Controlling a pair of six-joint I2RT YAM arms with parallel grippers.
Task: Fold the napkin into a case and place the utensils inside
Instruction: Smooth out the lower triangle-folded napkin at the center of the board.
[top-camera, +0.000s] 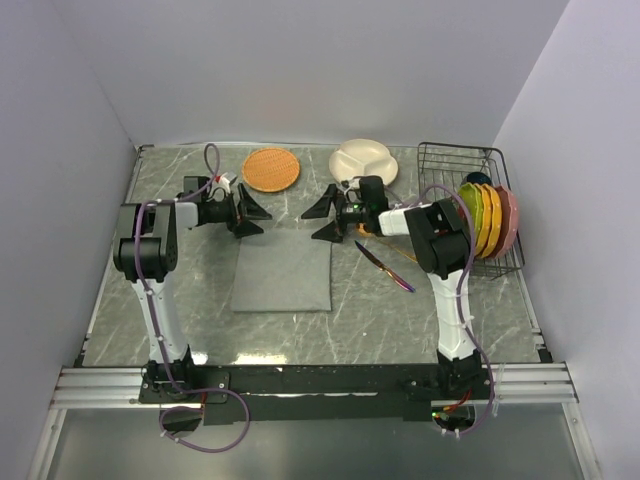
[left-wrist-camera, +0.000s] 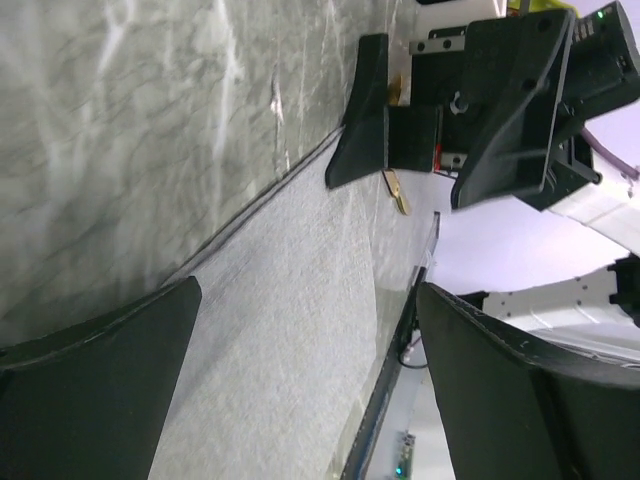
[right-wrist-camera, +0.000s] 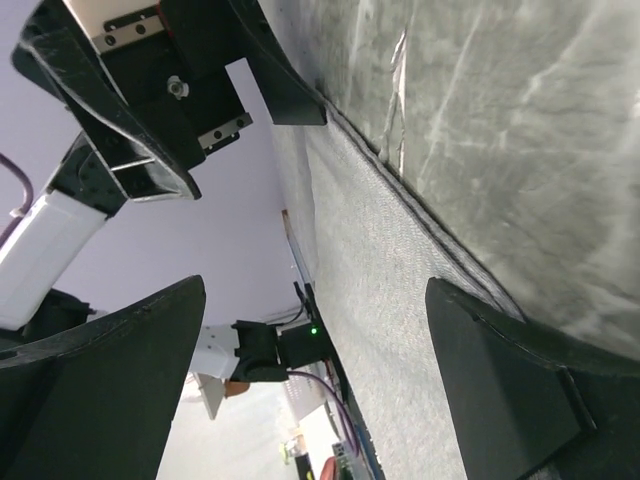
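Left hand (top-camera: 259, 219) and right hand (top-camera: 311, 225) both gape wide and empty at the far edge of the napkin (top-camera: 283, 272); mismatched pinches there could easily skew the fold.

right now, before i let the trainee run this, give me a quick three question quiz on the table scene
1. Pick one: the left gripper and right gripper are A) both open, holding nothing B) both shut on the napkin C) one open, one shut.
2. True or false: the purple knife lies on top of the napkin.
3. Fill in: the round woven mat near the far edge is ____ in colour.
Key: 1 A. 2 false, the knife lies on the bare table, right of the flat napkin. 3 orange.
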